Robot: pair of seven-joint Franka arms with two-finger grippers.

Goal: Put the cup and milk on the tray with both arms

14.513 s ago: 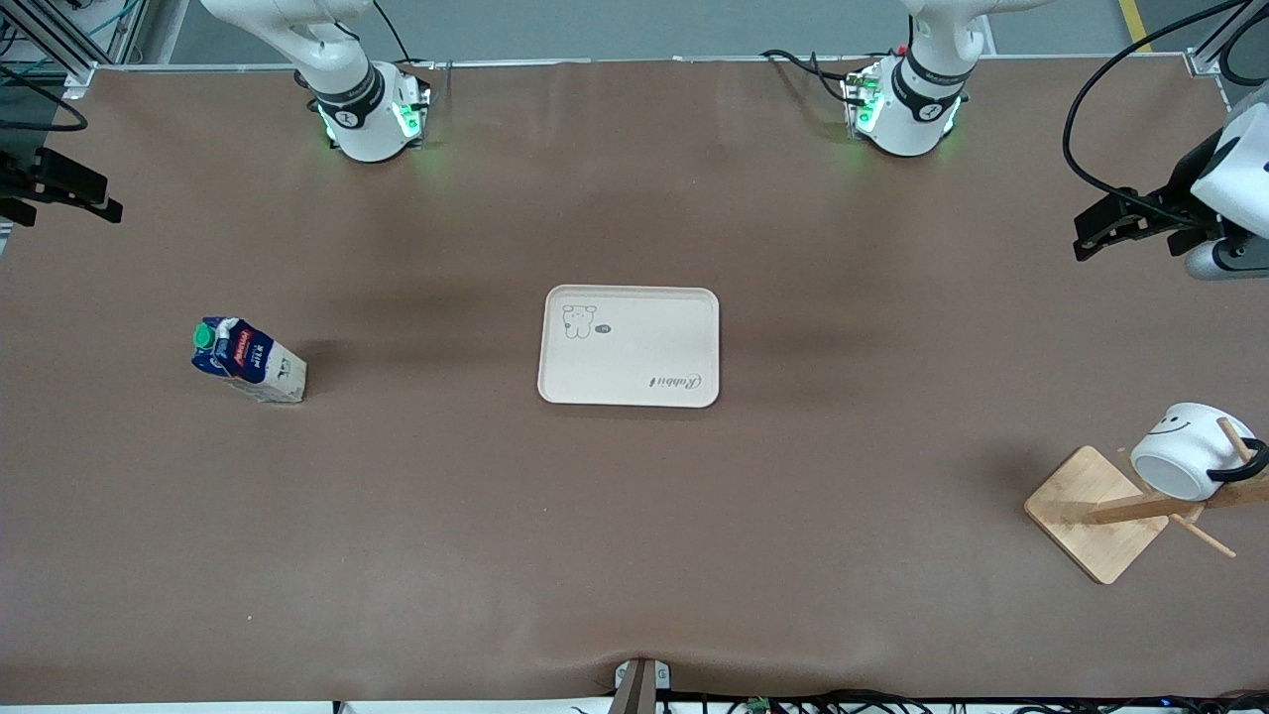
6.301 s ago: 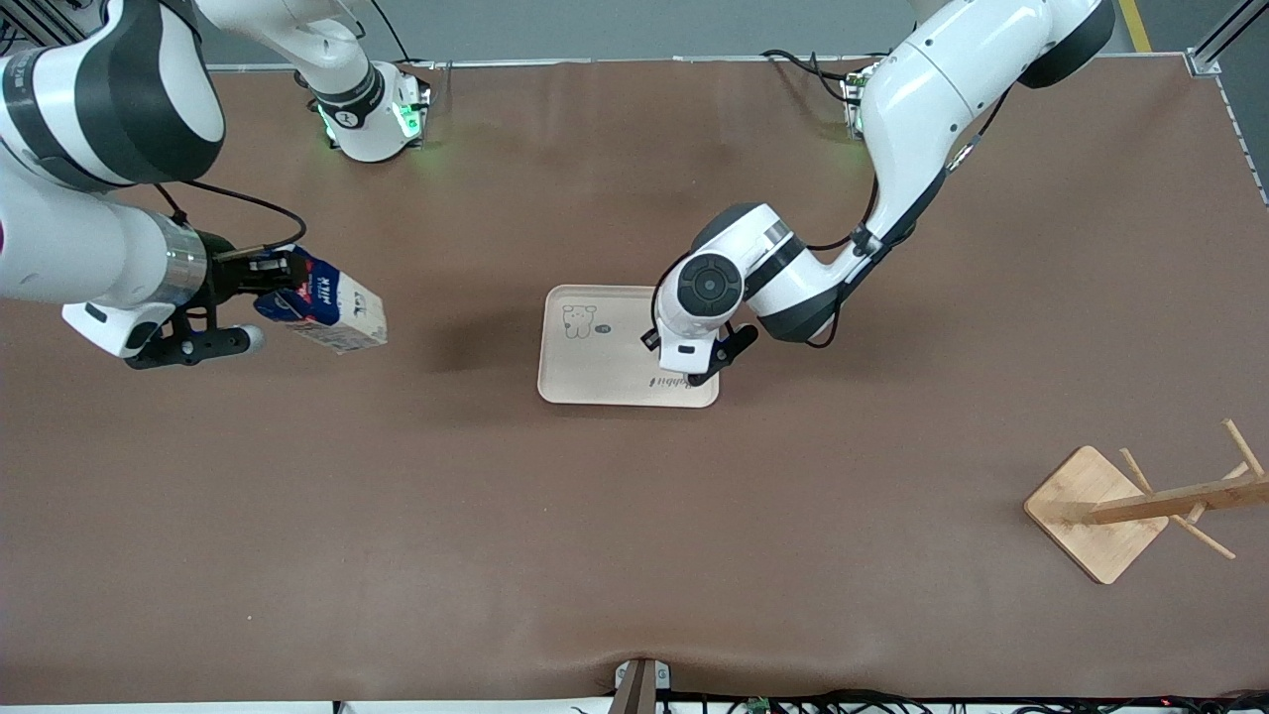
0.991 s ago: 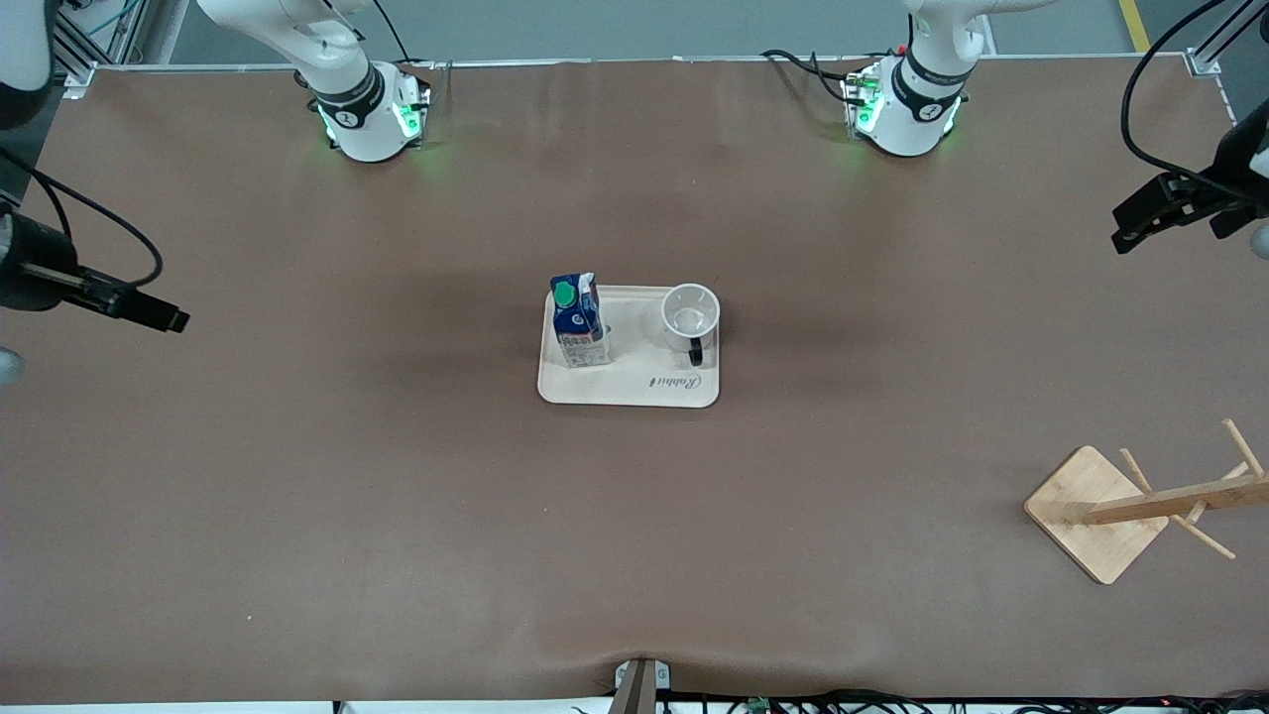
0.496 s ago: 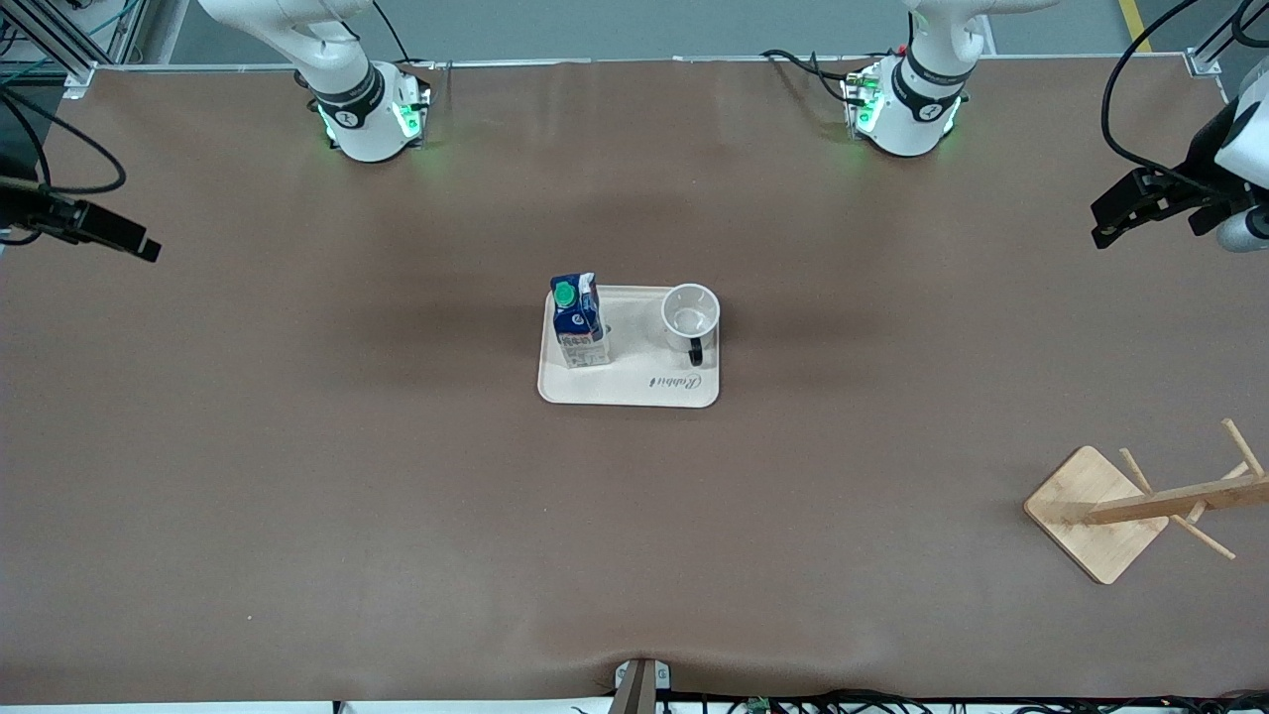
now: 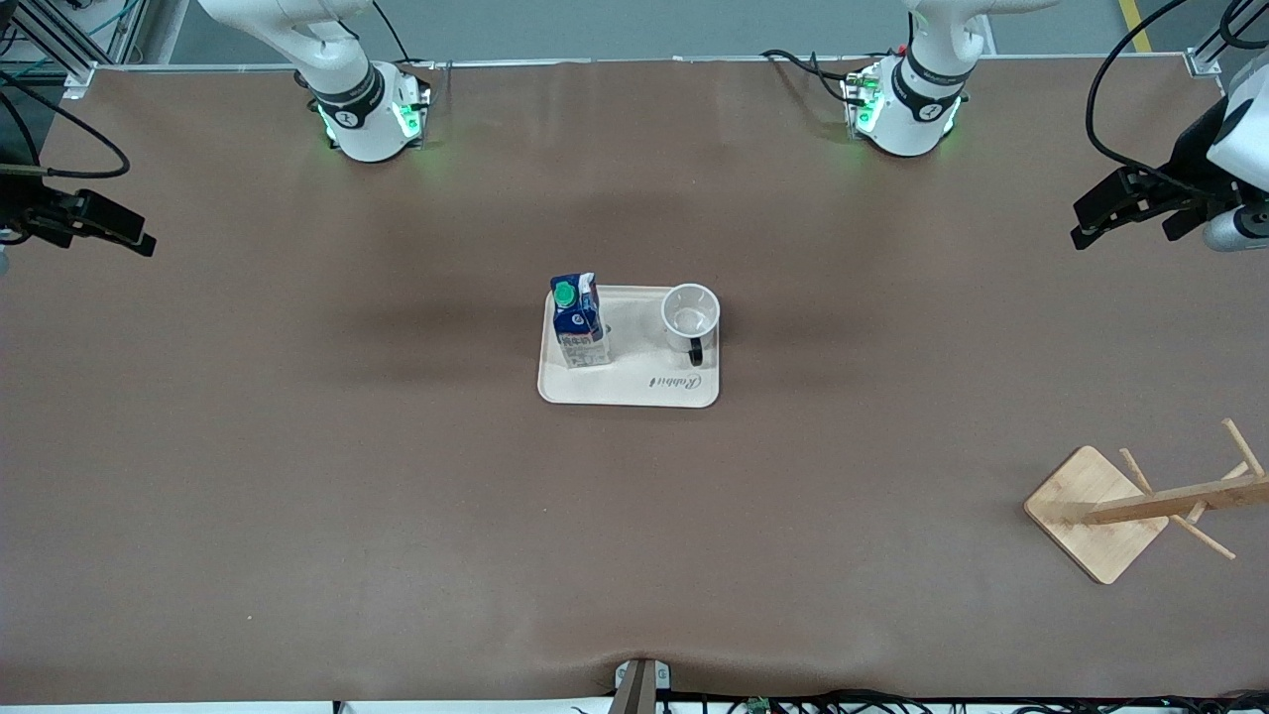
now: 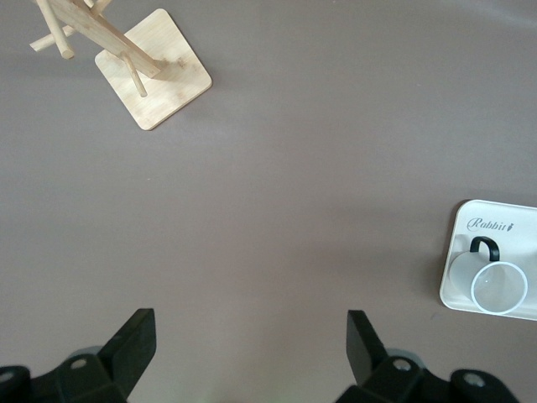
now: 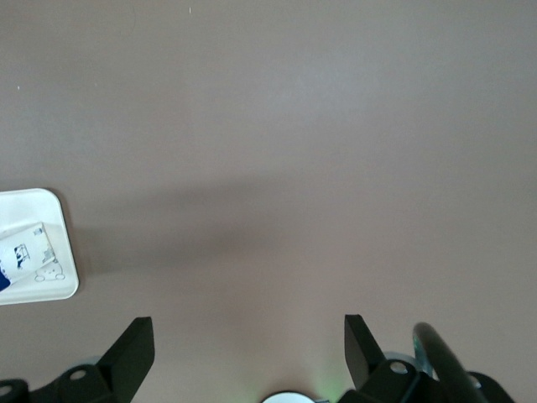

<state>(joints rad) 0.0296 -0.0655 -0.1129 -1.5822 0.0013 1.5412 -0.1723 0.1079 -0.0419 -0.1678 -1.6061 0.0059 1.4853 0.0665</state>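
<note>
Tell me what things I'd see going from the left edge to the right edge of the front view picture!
right gripper → milk → cup → wooden peg rack. The milk and cup both stand on the tray.

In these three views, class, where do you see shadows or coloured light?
Front view: soft dark shadows on the table beside the tray, green glow at both arm bases. Right wrist view: a broad faint shadow band across the table. Left wrist view: a soft, faint shadow on the table beside the tray.
</note>
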